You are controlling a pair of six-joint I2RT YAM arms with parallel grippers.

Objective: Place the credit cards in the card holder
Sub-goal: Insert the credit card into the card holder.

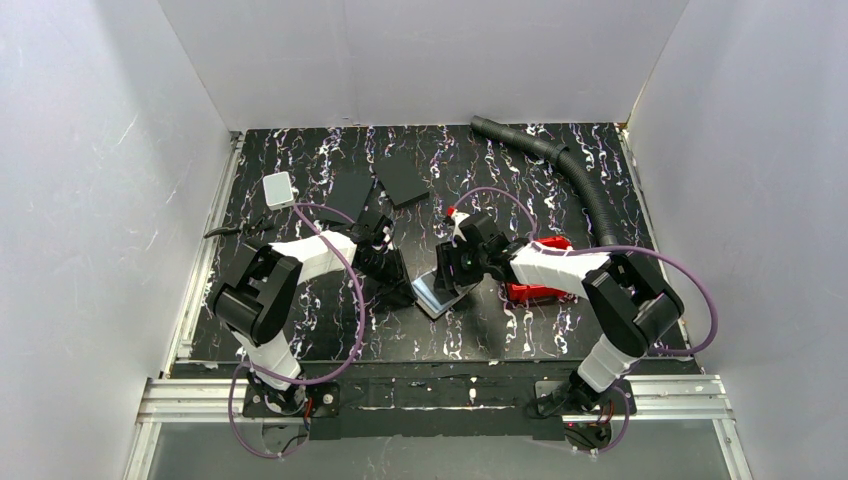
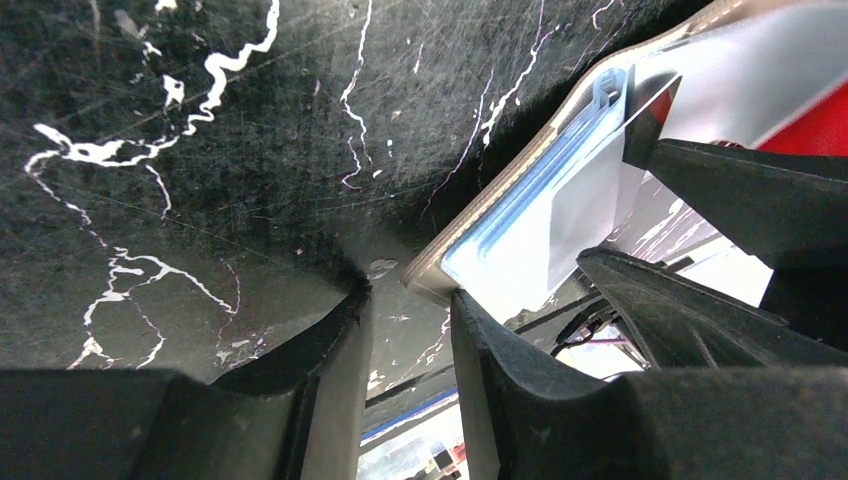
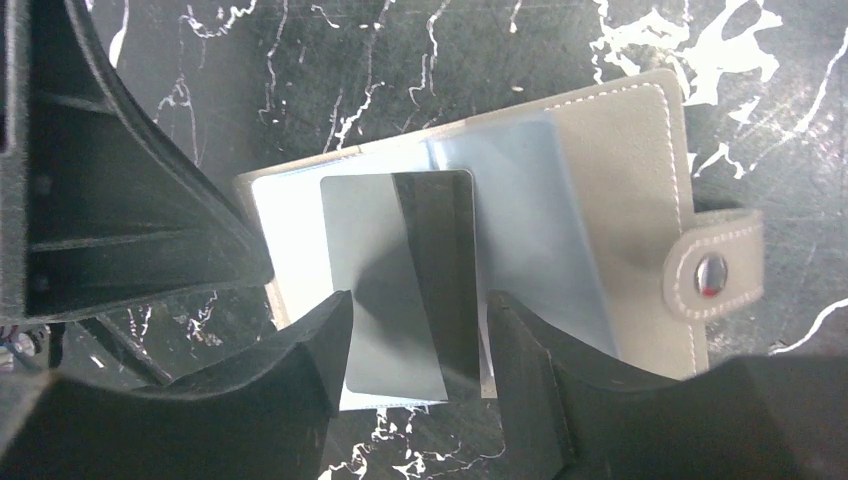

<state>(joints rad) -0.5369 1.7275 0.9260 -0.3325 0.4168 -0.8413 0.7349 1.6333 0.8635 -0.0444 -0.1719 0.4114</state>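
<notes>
On the black, white-veined marbled table (image 1: 480, 335), between the two arms, the card holder (image 3: 620, 200) is laid open. It is a taupe, leather-like bifold with pale stitching, rounded corners and a snap tab (image 3: 712, 275) bearing a metal stud. Its inside is lined with glossy clear pockets that reflect bluish light. A credit card (image 3: 400, 270), thin, flat and mirror-smooth with rounded corners, is seen lying on the pocket, its near end jutting past the holder's edge. The right gripper (image 3: 418, 300) is set astride this card, its matte black fingers partway apart along the card's long edges; whether the card is pinched cannot be told. The left gripper (image 2: 408, 295) is held narrowly parted with nothing seen between its fingers, one tip at the holder's corner. Farther back, two matte black slabs (image 1: 400, 180), a white rounded box (image 1: 278, 188), a ribbed black hose (image 1: 575, 175) and a red plastic tray (image 1: 530, 293) are seen.
</notes>
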